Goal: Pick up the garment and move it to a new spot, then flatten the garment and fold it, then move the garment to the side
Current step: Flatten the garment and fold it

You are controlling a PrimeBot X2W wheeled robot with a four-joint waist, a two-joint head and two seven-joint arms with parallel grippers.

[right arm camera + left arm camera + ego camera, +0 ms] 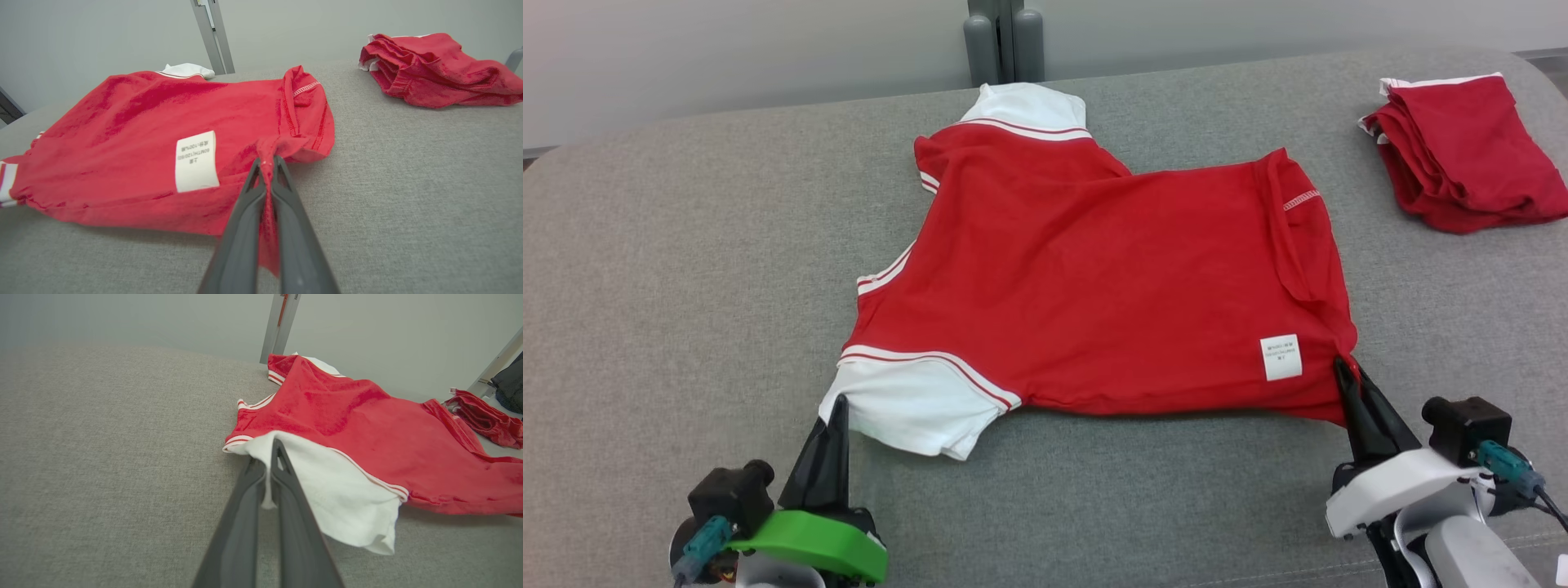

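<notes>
A red T-shirt with white sleeves (1094, 278) lies spread sideways on the grey table (686, 269), a white care label (1281, 357) showing near its hem. My left gripper (837, 402) is shut on the near white sleeve (343, 494), with white cloth pinched between the fingers (267, 473). My right gripper (1341, 367) is shut on the red hem corner (267, 157), where the cloth bunches. The near edge of the shirt hangs slightly lifted between the two grippers. The far white sleeve (1025, 106) lies at the table's back edge.
A second red garment (1462, 151), folded into a pile, sits at the table's back right. Grey posts (1005, 41) stand behind the far edge. Bare grey table lies to the left of the shirt and along the near edge.
</notes>
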